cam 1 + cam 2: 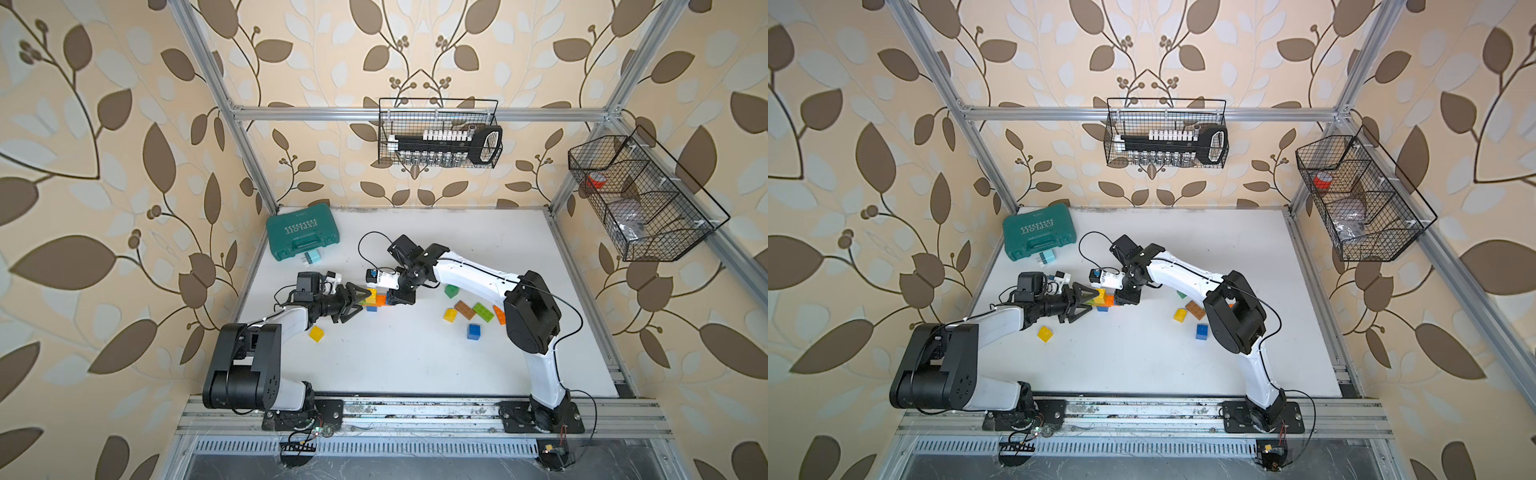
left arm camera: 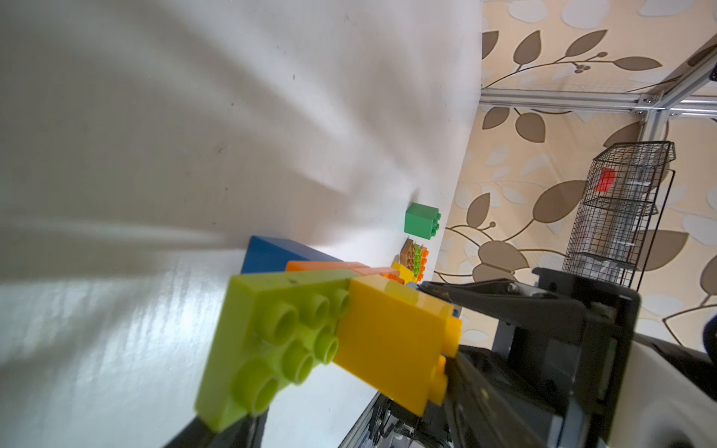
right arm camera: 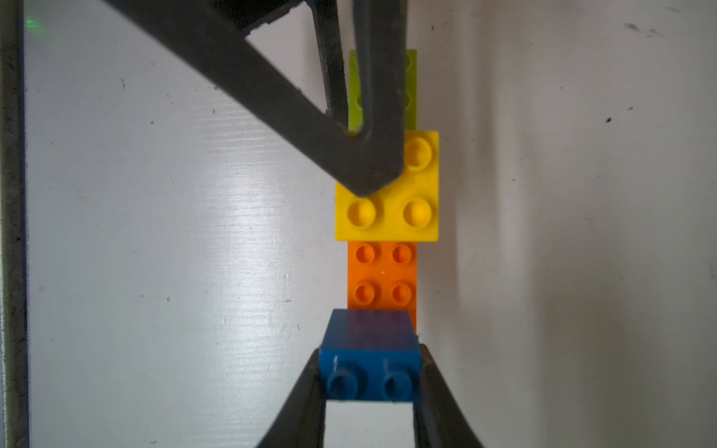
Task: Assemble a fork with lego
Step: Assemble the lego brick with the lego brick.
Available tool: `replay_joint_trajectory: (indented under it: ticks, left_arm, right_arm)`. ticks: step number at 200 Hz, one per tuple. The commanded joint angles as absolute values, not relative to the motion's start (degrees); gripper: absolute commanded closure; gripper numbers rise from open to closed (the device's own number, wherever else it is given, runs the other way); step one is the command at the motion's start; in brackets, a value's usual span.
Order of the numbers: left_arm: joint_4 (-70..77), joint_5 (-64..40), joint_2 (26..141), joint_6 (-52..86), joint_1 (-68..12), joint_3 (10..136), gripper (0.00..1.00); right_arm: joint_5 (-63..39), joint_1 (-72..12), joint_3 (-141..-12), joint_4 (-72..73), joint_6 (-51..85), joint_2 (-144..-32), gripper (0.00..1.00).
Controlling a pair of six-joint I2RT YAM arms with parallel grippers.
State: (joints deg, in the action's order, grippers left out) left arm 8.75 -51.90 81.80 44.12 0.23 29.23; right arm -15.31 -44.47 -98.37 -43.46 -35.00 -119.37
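A lego assembly hangs between both grippers at table centre. It is a row of a lime brick (image 2: 271, 333), a yellow brick (image 3: 388, 209) on top of it, an orange brick (image 3: 382, 275) and a blue brick (image 3: 368, 360). My left gripper (image 1: 365, 301) (image 2: 337, 388) is still partly open around the lime and yellow end, with one finger on the yellow studs and the other under the lime brick. At the opposite end, my right gripper (image 1: 392, 297) (image 3: 368, 384) is shut on the blue brick's sides. Another blue brick (image 1: 371, 308) shows just below the row.
Loose bricks lie on the white table (image 1: 415, 365): yellow (image 1: 316, 333) near the left arm; green (image 1: 451, 291), yellow (image 1: 450, 314), brown (image 1: 464, 310), lime (image 1: 483, 312) and blue (image 1: 473, 331) by the right arm. A teal tool case (image 1: 301, 234) sits back left. Wire baskets (image 1: 440, 133) hang on the walls.
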Motion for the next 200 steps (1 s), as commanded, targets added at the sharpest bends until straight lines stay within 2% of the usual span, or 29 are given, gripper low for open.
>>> replay_joint_trajectory:
  ticks: [1,200]
  left_arm:
    - [5.4,-48.4,84.1,43.6,-0.5,27.7,0.29]
    - [7.0,-47.9,84.8,44.7,-0.7,26.4,0.3]
  right_arm:
    - [-14.6,-45.0,-100.7,-44.4,-35.8,-121.0,0.7]
    - [-9.1,-47.4,-104.4,-49.5,-29.6,-124.4,0.7]
